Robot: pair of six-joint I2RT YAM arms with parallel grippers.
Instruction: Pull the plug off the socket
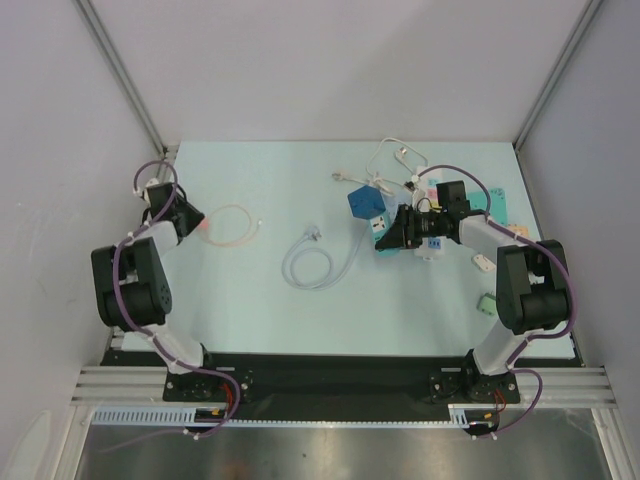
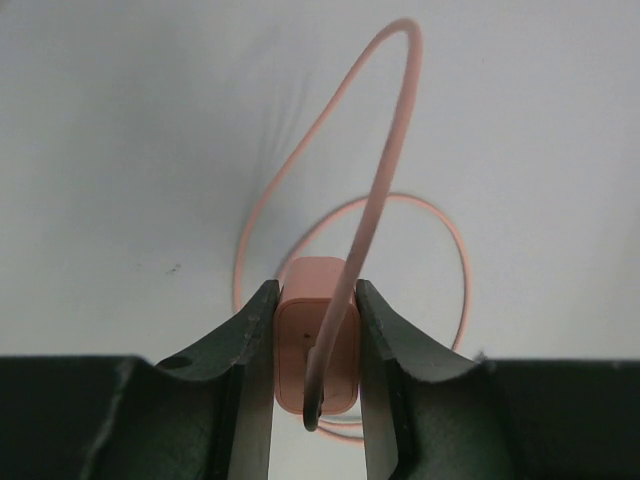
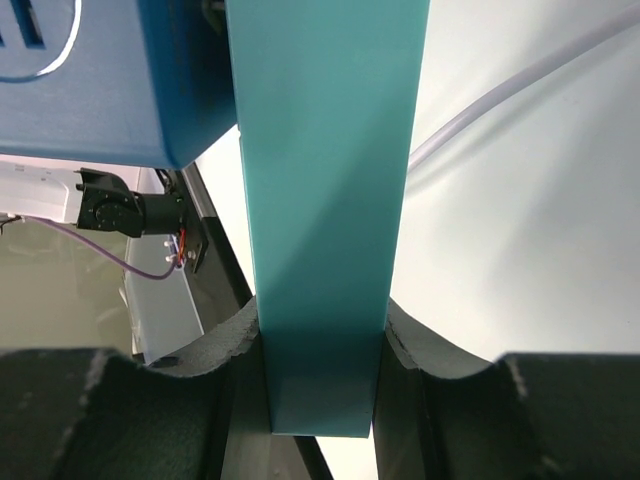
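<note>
My left gripper [image 1: 190,220] at the far left of the table is shut on a pink plug [image 2: 316,350], its jaws pressing both sides. The plug's pink cable [image 2: 385,180] loops over the table [image 1: 232,225]. My right gripper [image 1: 398,232] is shut on a teal socket strip [image 3: 325,200], held between both jaws [image 3: 320,370]. A blue cube-shaped plug block [image 1: 366,202] sits against the strip's far end and also shows in the right wrist view [image 3: 90,80]. The pink plug is far from the socket strip.
A white coiled cable with a plug [image 1: 318,262] lies mid-table. Another white cable [image 1: 395,155] lies at the back. Small adapters, white [image 1: 483,262] and green [image 1: 487,303], lie by the right arm. Grey walls enclose three sides.
</note>
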